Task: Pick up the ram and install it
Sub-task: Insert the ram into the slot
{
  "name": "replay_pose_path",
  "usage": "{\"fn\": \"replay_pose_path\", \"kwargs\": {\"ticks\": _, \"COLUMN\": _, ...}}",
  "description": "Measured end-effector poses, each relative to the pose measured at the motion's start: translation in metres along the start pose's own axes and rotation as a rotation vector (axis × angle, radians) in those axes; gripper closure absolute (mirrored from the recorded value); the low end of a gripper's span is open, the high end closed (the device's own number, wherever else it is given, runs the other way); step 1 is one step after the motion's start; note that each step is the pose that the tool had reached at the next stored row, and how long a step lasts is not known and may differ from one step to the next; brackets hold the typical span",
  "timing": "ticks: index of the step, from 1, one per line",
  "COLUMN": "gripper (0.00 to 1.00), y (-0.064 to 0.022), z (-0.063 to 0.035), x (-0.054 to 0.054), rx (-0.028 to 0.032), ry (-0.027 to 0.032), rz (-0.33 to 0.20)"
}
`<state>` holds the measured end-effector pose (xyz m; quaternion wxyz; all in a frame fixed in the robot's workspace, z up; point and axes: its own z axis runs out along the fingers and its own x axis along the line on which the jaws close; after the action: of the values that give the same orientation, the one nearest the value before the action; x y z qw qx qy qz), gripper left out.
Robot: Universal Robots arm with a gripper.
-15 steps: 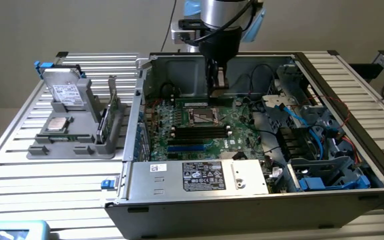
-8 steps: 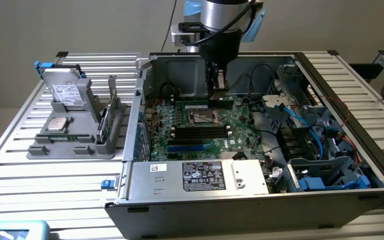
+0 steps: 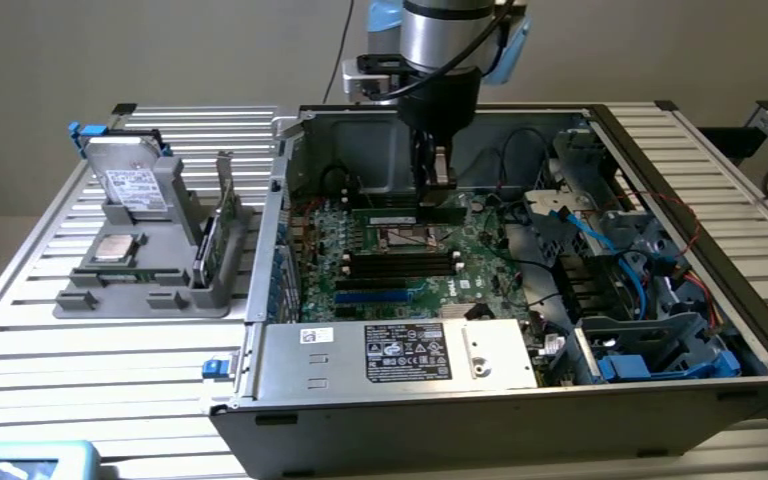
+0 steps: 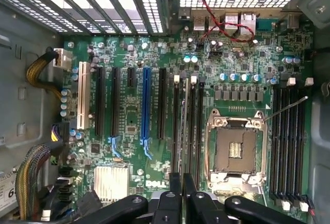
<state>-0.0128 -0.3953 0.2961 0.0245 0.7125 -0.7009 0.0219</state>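
The arm reaches straight down into the open case (image 3: 357, 420), which sits on the slatted worktop (image 3: 91, 360). Its fingers (image 4: 175, 203) are drawn narrow over the motherboard (image 4: 129, 146) — pinched on the ram (image 4: 183, 131). The stick is held edge-down in line with the black memory slots (image 4: 200, 126), just beside the CPU socket (image 4: 234, 146). Whether it touches a slot — I can't tell.
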Motion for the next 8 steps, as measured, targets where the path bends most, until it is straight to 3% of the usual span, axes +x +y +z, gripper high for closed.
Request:
{"fn": "replay_pose_path", "kwargs": {"ticks": 5, "gripper": 0.86, "y": 0.0000, "z": 0.0058, "x": -0.0016, "rx": 0.0005, "ry": 0.0143, "rz": 0.000}}
{"fn": "replay_pose_path", "kwargs": {"ticks": 8, "gripper": 0.86, "y": -0.0001, "z": 0.0095, "x": -0.0041, "rx": 0.0009, "ry": 0.0197, "rz": 0.000}}
